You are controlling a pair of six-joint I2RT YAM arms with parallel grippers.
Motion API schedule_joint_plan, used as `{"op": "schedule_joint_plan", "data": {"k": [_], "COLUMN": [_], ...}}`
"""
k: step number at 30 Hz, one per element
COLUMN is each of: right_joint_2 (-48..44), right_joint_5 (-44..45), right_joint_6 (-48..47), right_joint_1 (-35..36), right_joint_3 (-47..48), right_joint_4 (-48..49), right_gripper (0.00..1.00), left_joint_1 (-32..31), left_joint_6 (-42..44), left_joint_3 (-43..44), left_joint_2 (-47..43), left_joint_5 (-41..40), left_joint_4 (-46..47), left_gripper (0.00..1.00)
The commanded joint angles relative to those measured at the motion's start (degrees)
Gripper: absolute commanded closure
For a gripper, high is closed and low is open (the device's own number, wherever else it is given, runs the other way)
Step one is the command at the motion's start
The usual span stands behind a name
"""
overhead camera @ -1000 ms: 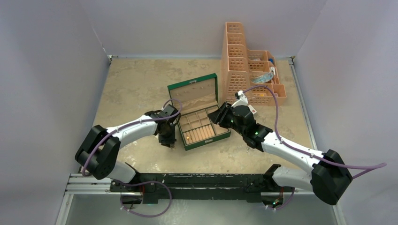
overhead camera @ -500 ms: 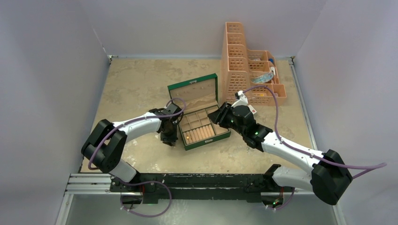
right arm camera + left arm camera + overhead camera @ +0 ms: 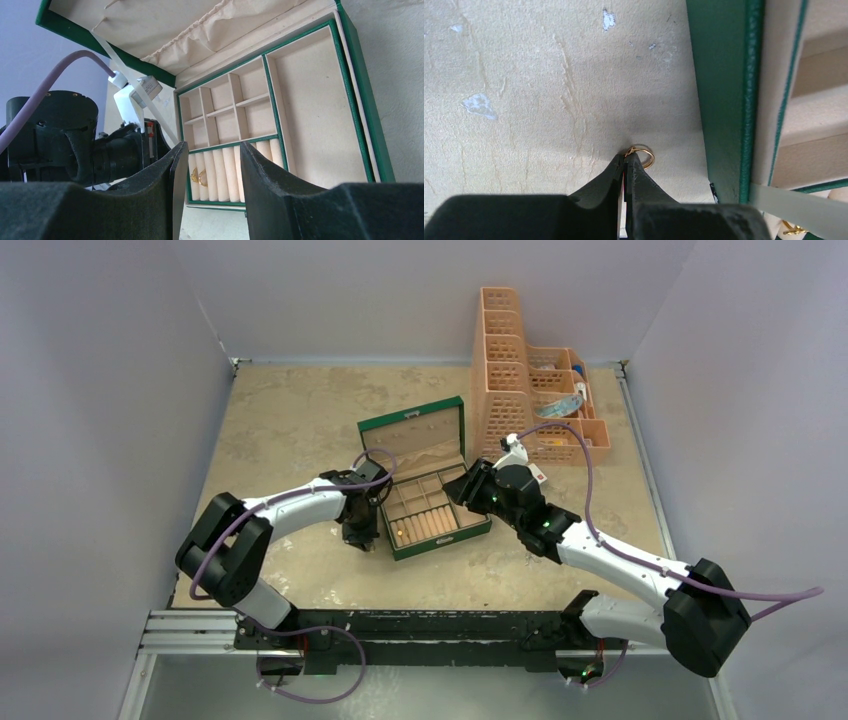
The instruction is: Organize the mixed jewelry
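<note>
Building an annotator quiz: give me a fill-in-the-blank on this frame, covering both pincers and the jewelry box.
1. The left pincer pinches a gold ring that rests on the ____, just outside the green box.
2. The green box's lid is ____.
3. The right pincer hangs over the box with its jaws apart, holding ____.

Missing words: table; open; nothing.

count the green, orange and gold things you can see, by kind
green jewelry box: 1
orange plastic rack: 1
gold ring on the table: 1
gold pieces in the box's ring rolls: 2, as far as shows
total: 5
</note>
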Motion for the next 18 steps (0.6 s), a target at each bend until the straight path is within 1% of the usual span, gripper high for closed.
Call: {"op": "schedule_joint_plan", "data": {"k": [1, 3, 4, 6, 10, 15, 18], "right_joint_2": [-0.1, -0.24, -0.28, -0.36, -0.77, -1.12, -0.95], "right_joint_5": [0.89, 1.06, 1.08, 1.15, 1.32, 1.42, 1.41], "right_joint_6": [0.43, 0.42, 0.42, 0.44, 0.42, 0.52, 0.58], "right_joint_1": [0.36, 0.4, 0.33, 0.41, 0.34, 0.38, 0.31], "right_joint_3": [0.66, 0.63, 0.63, 0.55, 0.49, 0.21, 0.44], "right_joint_4": [1.4, 1.48, 1.49, 1.44, 1.18, 1.13, 1.07], "right_gripper": [0.55, 0.55, 0.55, 0.55, 0.55, 0.55, 0.55], "left_joint_1": [-0.16, -0.16, -0.12, -0.17, -0.17, -0.14, -0.11], "left_joint_6": [-4.01, -4.43, -4.44, -4.06, -3.0, 1.23, 3.85], "left_joint_3": [0.55, 0.83, 1.09, 1.63, 2.07, 3.01, 3.75], "left_joint_2": [-1.49, -1.96, -2.01, -1.71, -0.45, 1.49, 2.78], "left_joint_5": [-1.88, -2.82, -3.19, -3.77, -3.88, -3.9, -3.43], "left_joint_4": [-0.43, -0.99, -1.25, -1.51, -1.07, 0.5, 1.25], "left_gripper": [0.97, 0.85, 0.81, 0.78, 0.78, 0.84, 0.86]}}
